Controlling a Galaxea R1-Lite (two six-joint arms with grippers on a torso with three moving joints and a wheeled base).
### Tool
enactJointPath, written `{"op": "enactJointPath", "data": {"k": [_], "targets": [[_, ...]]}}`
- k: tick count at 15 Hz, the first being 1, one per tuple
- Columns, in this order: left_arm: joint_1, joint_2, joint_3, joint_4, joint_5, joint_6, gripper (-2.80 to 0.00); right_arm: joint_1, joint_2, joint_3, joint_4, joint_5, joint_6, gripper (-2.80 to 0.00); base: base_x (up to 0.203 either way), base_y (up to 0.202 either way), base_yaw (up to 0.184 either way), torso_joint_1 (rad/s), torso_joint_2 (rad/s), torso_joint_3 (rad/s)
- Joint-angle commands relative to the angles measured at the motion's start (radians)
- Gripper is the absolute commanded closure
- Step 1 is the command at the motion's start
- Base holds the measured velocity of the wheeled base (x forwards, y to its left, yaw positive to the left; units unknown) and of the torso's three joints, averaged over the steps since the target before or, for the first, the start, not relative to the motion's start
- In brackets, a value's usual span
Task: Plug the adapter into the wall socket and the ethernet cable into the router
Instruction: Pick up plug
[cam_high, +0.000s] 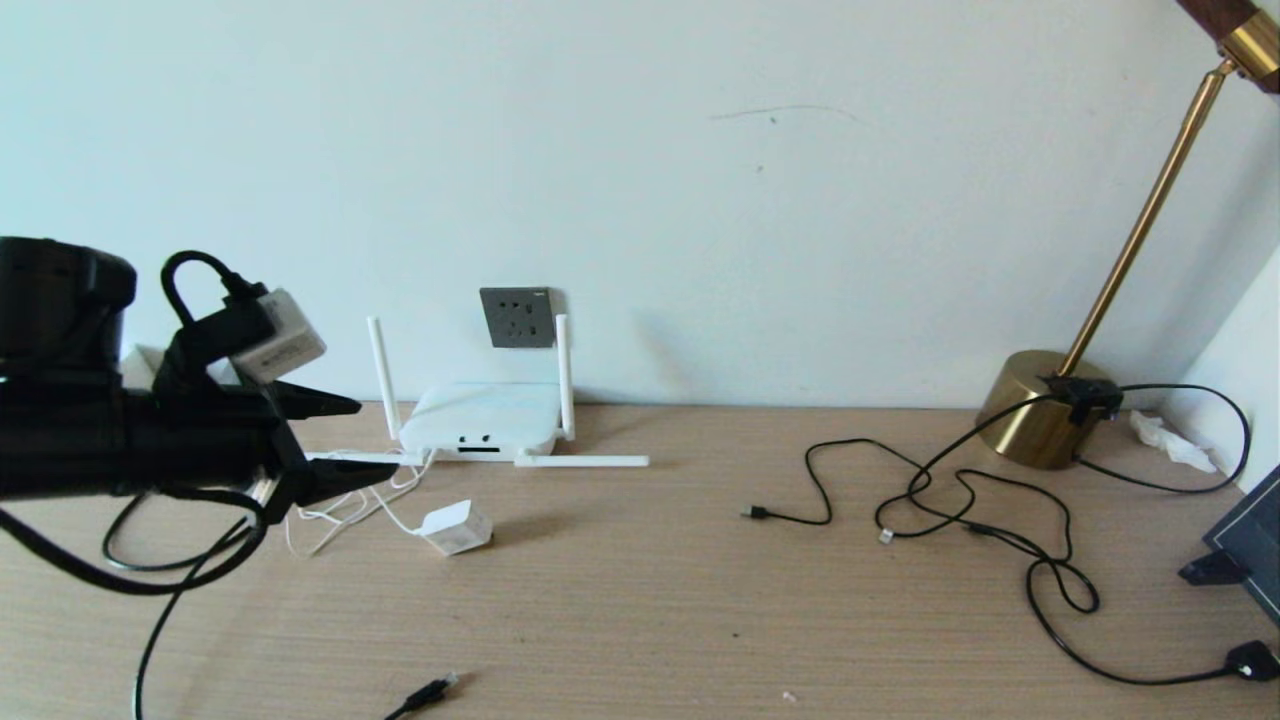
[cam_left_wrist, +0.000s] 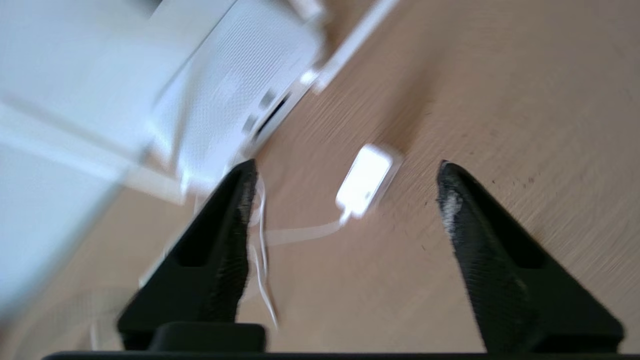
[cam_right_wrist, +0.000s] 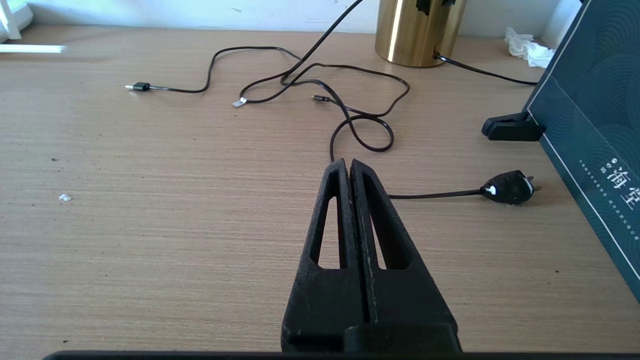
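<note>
Left gripper (cam_left_wrist: 345, 185) fingers (cam_left_wrist: 227, 240) spread wide, holding nothing, hovering over the desk (cam_high: 640, 600) just beside the router (cam_high: 480, 420). Adapter (cam_high: 455, 527) lying in front of the router; wall socket (cam_high: 517, 317) right behind it. Ethernet cable (cam_high: 425, 693) plug well in front. Right gripper (cam_right_wrist: 350, 167) fingers pressed together, empty.

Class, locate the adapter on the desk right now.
In the head view the adapter lies left of centre, just before the router.
</note>
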Motion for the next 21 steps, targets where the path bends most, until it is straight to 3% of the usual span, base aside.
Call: {"op": "enactJointPath", "data": {"k": [1,3,4,6,9,13,15,21], "targets": [[0.021,0.079,-0.013,0.002,-0.11,0.162,-2.8,0.0,0.0,0.0,-0.001,0.0,0.0,0.0,0.0,0.0,0.0,0.0,0.0,0.0],[0.047,0.128,-0.023,0.024,-0.193,0.367,-2.8,0.0,0.0,0.0,-0.001,0.001,0.0,0.0,0.0,0.0,0.0,0.0,0.0,0.0],[0.054,0.154,-0.028,0.063,-0.206,0.436,-2.8,0.0,0.0,0.0,-0.001,0.001,0.0,0.0,0.0,0.0,0.0,0.0,0.0,0.0],[0.057,0.205,-0.053,0.128,-0.21,0.504,-2.8,0.0,0.0,0.0,-0.001,0.0,0.0,0.0,0.0,0.0,0.0,0.0,0.0,0.0],[0.056,0.293,-0.141,0.145,-0.206,0.525,-2.8,0.0,0.0,0.0,0.001,0.001,0.0,0.0,0.0,0.0,0.0,0.0,0.0,0.0],[0.036,0.343,-0.242,0.348,-0.203,0.533,-2.8,0.0,0.0,0.0,0.0,0.0,0.0,0.0,0.0,0.0,0.0,0.0,0.0,0.0],[0.011,0.373,-0.275,0.411,-0.168,0.541,-2.8,0.0,0.0,0.0,-0.001,-0.001,0.0,0.0,0.0,0.0,0.0,0.0,0.0,0.0],[-0.012,0.48,-0.325,0.422,-0.126,0.591,-2.8,0.0,0.0,0.0,-0.001,-0.001,0.0,0.0,0.0,0.0,0.0,0.0,0.0,0.0]]}}
